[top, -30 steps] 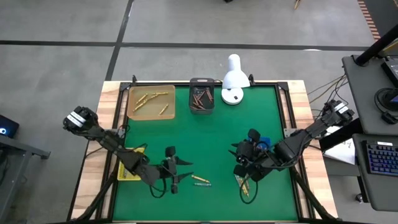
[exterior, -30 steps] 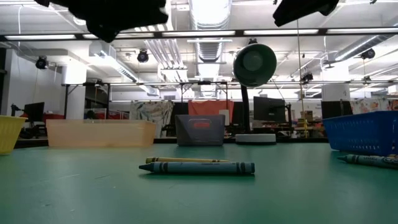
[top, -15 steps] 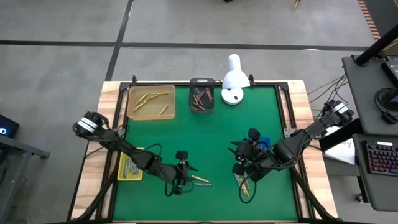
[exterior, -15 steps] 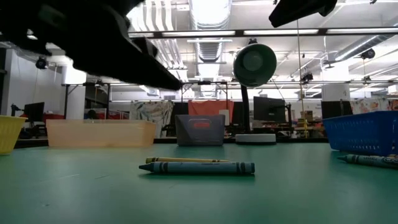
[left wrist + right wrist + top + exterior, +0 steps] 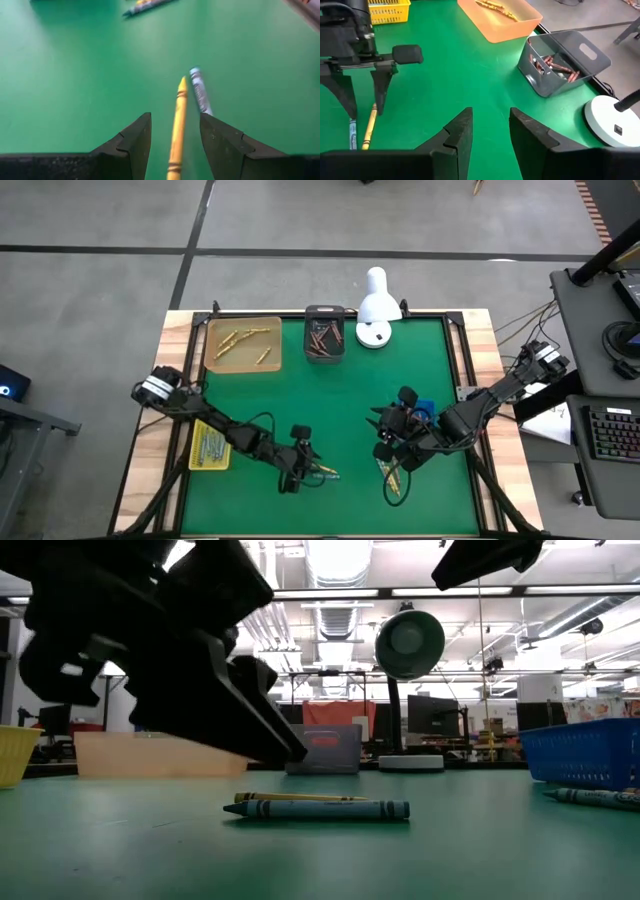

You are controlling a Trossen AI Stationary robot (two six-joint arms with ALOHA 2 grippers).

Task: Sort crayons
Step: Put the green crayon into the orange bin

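A yellow crayon (image 5: 177, 125) and a blue crayon (image 5: 200, 92) lie side by side on the green mat, near the front middle (image 5: 322, 472); both also show in the low view, the yellow crayon (image 5: 300, 798) behind the blue one (image 5: 330, 810). My left gripper (image 5: 175, 120) is open just above them, its fingers on either side of the yellow crayon, touching nothing; it shows in the high view (image 5: 303, 467). My right gripper (image 5: 385, 442) hangs open and empty at the right, beside a blue tray (image 5: 424, 408). More crayons (image 5: 392, 478) lie below it.
An orange tray (image 5: 243, 343) and a grey tray (image 5: 324, 335), both with crayons, stand at the far edge beside a white lamp (image 5: 375, 305). A yellow tray (image 5: 210, 445) sits at the left edge. The mat's middle is bare.
My left gripper has moved toward the table's right edge and come down over the yellow and blue crayons, staying open. The crayons have not moved.
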